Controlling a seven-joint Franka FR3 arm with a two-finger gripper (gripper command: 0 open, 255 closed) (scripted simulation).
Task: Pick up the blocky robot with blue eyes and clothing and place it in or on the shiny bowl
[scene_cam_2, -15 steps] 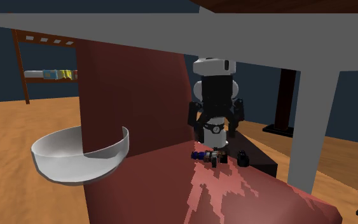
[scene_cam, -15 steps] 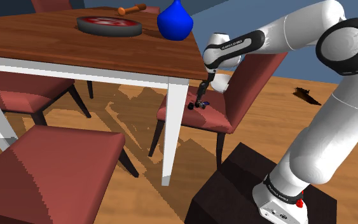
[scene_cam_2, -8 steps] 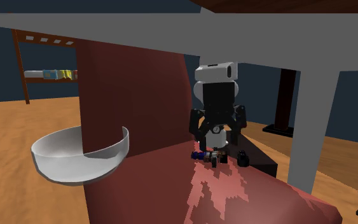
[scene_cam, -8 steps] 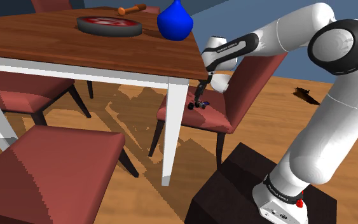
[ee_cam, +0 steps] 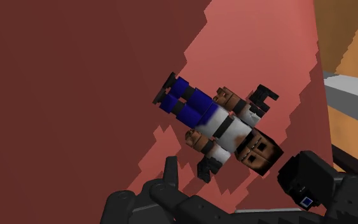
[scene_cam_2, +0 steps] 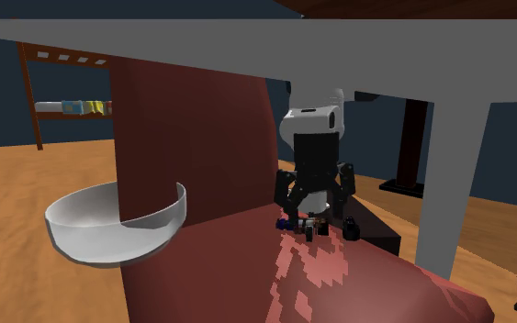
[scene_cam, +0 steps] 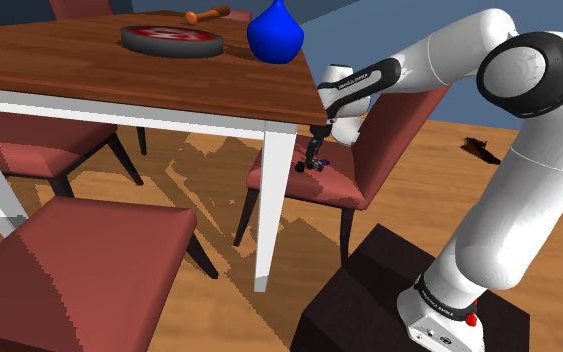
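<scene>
Here, the gripper (scene_cam_2: 311, 211) hangs spread wide and empty, the blocky robot (ee_cam: 219, 124) lying just beneath its fingers on the chair seat (ee_cam: 266, 44).

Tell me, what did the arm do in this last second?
The hand came down, fingers open, to just above the blocky toy robot lying on the chair seat. Nothing is gripped. The toy robot and the bowl stayed where they were.

A home dining room: a wooden surface (scene_cam: 59, 60) on white legs, red-cushioned chairs (scene_cam: 79, 255) drawn up around it, a blue vase (scene_cam: 274, 34) on it, plank floor (scene_cam: 99, 188) beneath.
</scene>
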